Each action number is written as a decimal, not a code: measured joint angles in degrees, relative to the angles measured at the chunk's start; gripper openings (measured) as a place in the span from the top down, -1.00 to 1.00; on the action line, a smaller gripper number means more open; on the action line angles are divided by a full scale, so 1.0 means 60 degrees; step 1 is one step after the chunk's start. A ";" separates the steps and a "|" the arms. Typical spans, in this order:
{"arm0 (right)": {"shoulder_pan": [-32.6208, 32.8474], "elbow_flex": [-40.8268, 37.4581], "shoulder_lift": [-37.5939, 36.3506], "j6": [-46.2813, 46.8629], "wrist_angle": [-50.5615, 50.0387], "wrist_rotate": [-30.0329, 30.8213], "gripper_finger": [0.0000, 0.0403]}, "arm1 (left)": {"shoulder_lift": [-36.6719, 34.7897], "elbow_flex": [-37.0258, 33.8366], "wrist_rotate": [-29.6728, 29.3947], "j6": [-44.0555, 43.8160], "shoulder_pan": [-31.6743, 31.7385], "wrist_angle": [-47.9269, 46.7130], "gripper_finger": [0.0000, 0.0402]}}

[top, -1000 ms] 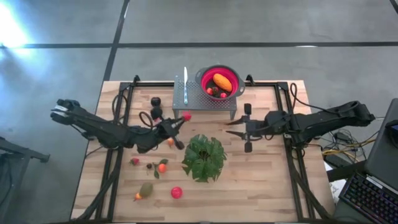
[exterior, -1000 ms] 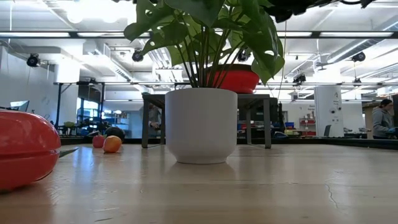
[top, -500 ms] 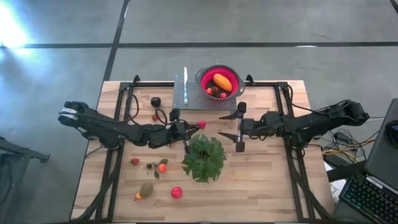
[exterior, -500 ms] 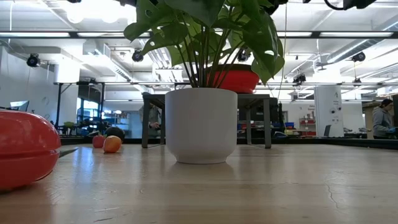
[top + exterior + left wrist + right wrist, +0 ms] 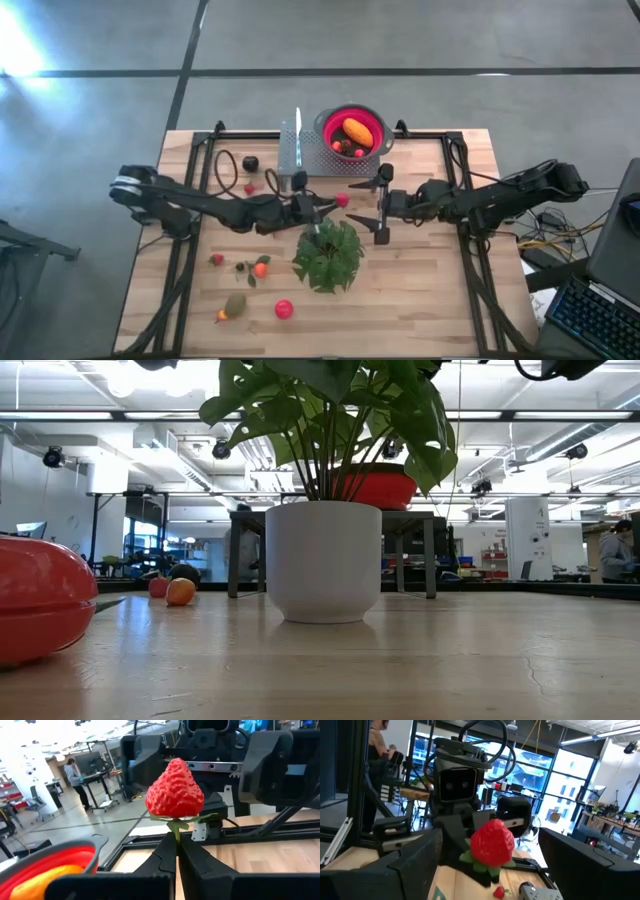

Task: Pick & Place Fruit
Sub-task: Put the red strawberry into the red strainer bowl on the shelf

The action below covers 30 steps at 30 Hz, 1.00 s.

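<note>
I have the left gripper [image 5: 176,857] pinched shut on the stem of a strawberry [image 5: 174,789], held in the air just beside the potted plant [image 5: 328,252]. My right gripper [image 5: 378,205] faces it with fingers spread wide, holding nothing. With only that thin stem clamped, I judge the berry could twist or drop into the leaves if this handover is mistimed.

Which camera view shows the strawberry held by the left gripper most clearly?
The left wrist view: the strawberry fills the middle, stem pinched by the left gripper. The right wrist view shows it smaller; the high view, a red dot; the low view, nothing.
</note>
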 joint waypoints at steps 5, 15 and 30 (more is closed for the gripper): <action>0.0000 0.0000 -0.0004 -0.0002 -0.0005 -0.0004 -0.53 | 0.0581 0.0697 0.0193 0.0333 0.0025 0.0000 0.98; 0.0000 0.0000 -0.0236 -0.0098 -0.0021 -0.0021 -0.11 | 0.0650 0.0891 0.0196 0.0493 0.0039 -0.0063 0.98; 0.0000 0.0000 -0.0266 -0.0067 -0.0038 -0.0073 0.28 | 0.0648 0.0884 0.0197 0.0603 0.0068 0.0032 0.98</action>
